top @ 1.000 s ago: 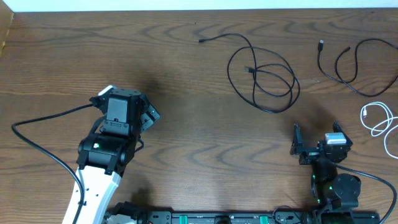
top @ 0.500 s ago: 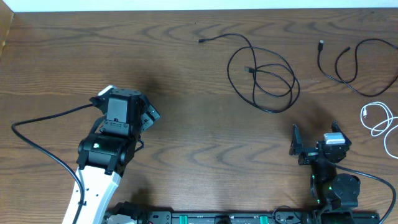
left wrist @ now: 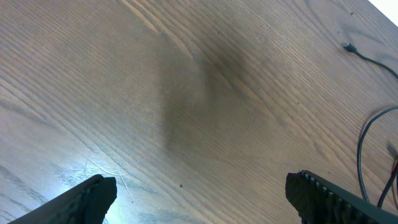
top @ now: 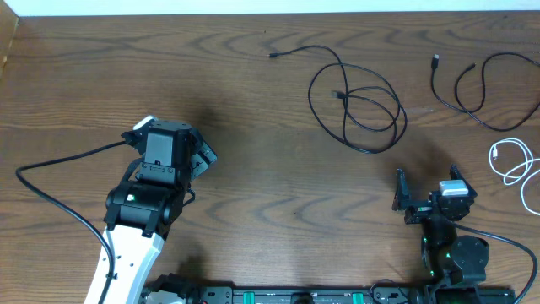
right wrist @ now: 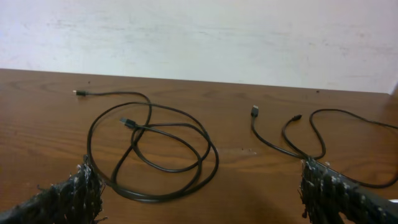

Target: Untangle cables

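Wall [right wrist: 199, 31] fills right wrist background; white cable [top: 510, 160] shows overhead and, barely, at right wrist view's right edge.

a lab: robot arms [top: 139, 203] at wooden table [top: 270, 169].

No text, label, brand, number or sign can be read anywhere.

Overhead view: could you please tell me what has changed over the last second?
Nothing visibly changed. The left end effector and right end effector stay open, holding nothing. The looped black cable, the other black cable and the white cable lie where they were.
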`<state>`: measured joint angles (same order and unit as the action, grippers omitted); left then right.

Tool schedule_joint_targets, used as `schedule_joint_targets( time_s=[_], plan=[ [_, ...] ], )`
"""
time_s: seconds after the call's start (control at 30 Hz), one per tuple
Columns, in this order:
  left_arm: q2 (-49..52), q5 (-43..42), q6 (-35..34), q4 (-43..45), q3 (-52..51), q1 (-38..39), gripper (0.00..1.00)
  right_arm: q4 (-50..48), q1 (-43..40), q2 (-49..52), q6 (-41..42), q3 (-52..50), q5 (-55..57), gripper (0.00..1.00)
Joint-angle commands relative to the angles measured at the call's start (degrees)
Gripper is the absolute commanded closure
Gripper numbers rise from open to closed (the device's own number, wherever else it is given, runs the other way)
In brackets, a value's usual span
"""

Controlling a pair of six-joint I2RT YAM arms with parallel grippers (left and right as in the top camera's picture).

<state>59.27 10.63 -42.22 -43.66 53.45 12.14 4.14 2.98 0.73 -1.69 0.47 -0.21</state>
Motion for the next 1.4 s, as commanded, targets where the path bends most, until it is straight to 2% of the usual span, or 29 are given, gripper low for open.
schedule_joint_targets(
  time_s=[0.0, 0.7, 0.93, 1.17, 1.37],
  plan=[
    [0.2, 0.37, -0.31, -0.26, 0.76, -0.24, 0.06, 0.22, 0.44, -0.46, 0.37, -0.15, 0.24, 0.01],
    [-1.81, 0.39, -0.28, -0.39, 0.13, -0.35, 0.06, 0.22, 0.44, -0.46, 0.37, -0.15, 0.24, 0.01],
    [-12.2, 0.35, -0.09, -2.62, -1.84, -0.79, 0.06, 0.2, 0.44, -0.46, 0.35, -0.15, 0.22, 0.01],
    [-27.52, -4.09, -0.09, -2.34, -9.09, -4.87, 0.06, 0.2, 0.44, -0.46, 0.35, -0.15, 0.24, 0.01],
    [-38.95, -4.74, -0.04, 0.2, -16.72, -5.92, 0.06, 0.2, 0.44, -0.46, 0.37, -0.15, 0.22, 0.01]
  ],
)
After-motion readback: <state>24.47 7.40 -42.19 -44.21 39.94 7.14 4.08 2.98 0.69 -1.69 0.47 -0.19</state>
